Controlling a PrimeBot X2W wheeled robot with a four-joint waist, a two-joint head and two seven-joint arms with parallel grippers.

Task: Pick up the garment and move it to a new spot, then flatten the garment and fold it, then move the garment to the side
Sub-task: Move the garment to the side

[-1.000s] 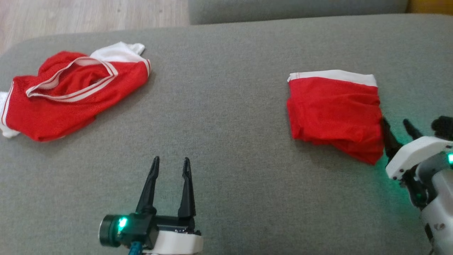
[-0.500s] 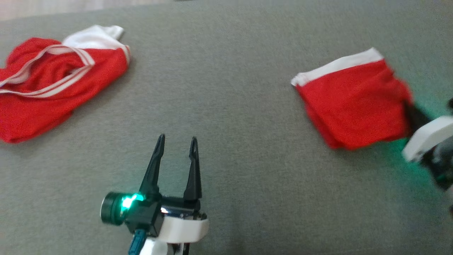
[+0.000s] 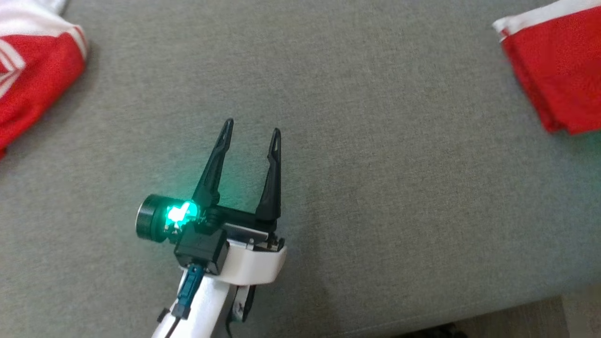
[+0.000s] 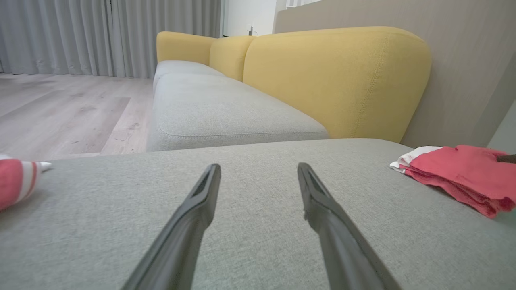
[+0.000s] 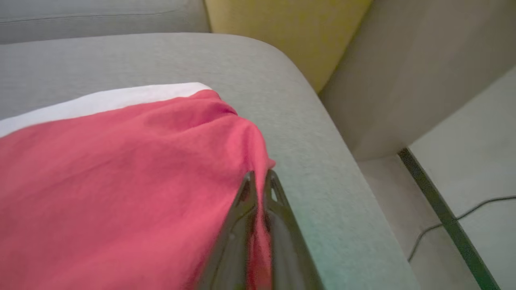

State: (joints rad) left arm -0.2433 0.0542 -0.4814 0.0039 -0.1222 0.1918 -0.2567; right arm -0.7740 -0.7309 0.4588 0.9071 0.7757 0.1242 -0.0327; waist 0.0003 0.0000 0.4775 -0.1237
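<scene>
The garment (image 3: 558, 70) is a folded red piece with a white band, lying at the far right of the grey cushion (image 3: 375, 188). In the right wrist view my right gripper (image 5: 261, 174) is shut on the right edge of this garment (image 5: 121, 169), pinching the red cloth between its fingers. The left wrist view shows the garment (image 4: 463, 173) at the right. My left gripper (image 3: 252, 127) hovers open over bare cushion, well to the left of the garment, with nothing between its fingers (image 4: 201, 193).
A second, crumpled red-and-white garment (image 3: 28, 70) lies at the cushion's far left (image 4: 14, 179). The cushion's rounded right end (image 5: 342, 169) drops to the floor, where a cable (image 5: 443, 225) lies. A yellow backrest (image 4: 334, 80) stands behind.
My right gripper has shut on the folded garment's edge and pulled it to the right, turning it a little. The head camera has swung down. The left gripper stays open.
</scene>
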